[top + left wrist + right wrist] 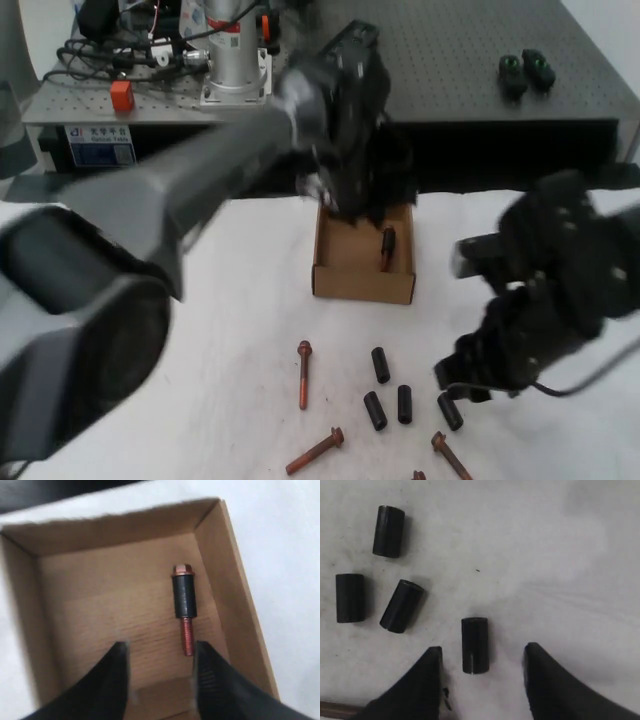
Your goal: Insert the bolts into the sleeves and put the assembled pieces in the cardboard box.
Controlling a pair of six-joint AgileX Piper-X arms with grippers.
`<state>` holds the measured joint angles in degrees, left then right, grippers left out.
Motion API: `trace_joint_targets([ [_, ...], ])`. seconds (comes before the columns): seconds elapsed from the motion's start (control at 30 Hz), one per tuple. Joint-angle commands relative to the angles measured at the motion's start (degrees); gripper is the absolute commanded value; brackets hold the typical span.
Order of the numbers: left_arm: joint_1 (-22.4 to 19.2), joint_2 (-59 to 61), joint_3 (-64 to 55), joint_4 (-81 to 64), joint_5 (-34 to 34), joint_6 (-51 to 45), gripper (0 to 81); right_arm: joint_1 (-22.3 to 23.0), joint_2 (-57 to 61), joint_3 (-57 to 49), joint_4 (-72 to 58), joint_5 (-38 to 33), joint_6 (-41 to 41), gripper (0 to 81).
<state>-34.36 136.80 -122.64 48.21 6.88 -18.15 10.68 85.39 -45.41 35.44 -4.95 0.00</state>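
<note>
1 assembled piece (184, 597), a bolt through a black sleeve, lies flat in the cardboard box (362, 285) at frame centre in the high view, against the box's right wall.

1 left gripper (160, 647): fingers spread, holding nothing, hanging over the box floor just beside the assembled piece.

1 right gripper (482, 650): fingers spread, empty, low over the white cloth (200, 380) at lower right of the high view, straddling the nearest sleeve (475, 645) without touching it.

4 loose sleeves in total, lower centre of the high view; the other 3 (401, 606) sit clustered to one side, apart from the straddled one.

3 loose bolts (304, 374) lie in the lower centre, with a 4th cut by the bottom edge.

Step in hand, as judged: the right gripper takes that sleeve.

Handling notes:
- The sleeve sits nearer 1 finger than the other; centre it first, or the closer finger will likely roll it across the cloth.
- Descend straight and close across its round sides at mid-length.
- Leave both open ends free for the bolt.
</note>
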Motion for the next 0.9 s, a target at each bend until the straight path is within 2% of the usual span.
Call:
trace_joint_targets([
  [0.0, 0.2, -8.5, 0.3, 6.5, -9.7, 4.5, 30.6, 1.6, 6.2, -5.2, 3.6, 1.1, -3.9, 36.3],
  [0.07, 0.2, -10.9, 2.4, 6.6, -9.7, 4.6, 30.6, 2.0, 9.4, -6.8, 5.2, 3.4, -4.0, 36.3],
  [0.3, -0.8, -20.0, 18.2, 1.8, -9.7, 5.4, 30.6, 2.1, 15.6, -8.7, 7.0, 3.6, -5.2, 34.4],
  [0.37, -1.0, -23.1, 24.0, -0.9, -9.7, 6.9, 30.6, 2.1, 16.4, -8.7, 6.3, 4.0, -5.2, 29.0],
  [0.47, -1.5, -28.0, 32.5, -3.2, -8.2, 10.7, 30.6, 2.1, 16.5, -8.7, 5.1, 3.9, -5.2, 15.1],
  [0.57, -2.2, -31.4, 39.8, -3.3, -3.7, 16.6, 30.6, 2.1, 16.5, -8.9, 5.9, 3.9, -5.2, 0.3],
  [0.6, -2.6, -32.2, 41.7, -3.3, -1.7, 19.0, 30.6, 2.1, 16.5, -8.9, 6.5, 3.9, -5.2, 2.9],
  [0.73, -5.2, -32.4, 46.5, -1.0, 6.0, 28.0, 30.6, 1.7, 14.4, -8.7, 8.0, 2.8, -5.2, 2.9],
  [0.87, -8.3, -32.4, 50.0, -1.7, 5.2, 37.6, 30.6, 0.6, 9.2, -8.7, 8.5, -1.8, -4.7, 2.9],
])
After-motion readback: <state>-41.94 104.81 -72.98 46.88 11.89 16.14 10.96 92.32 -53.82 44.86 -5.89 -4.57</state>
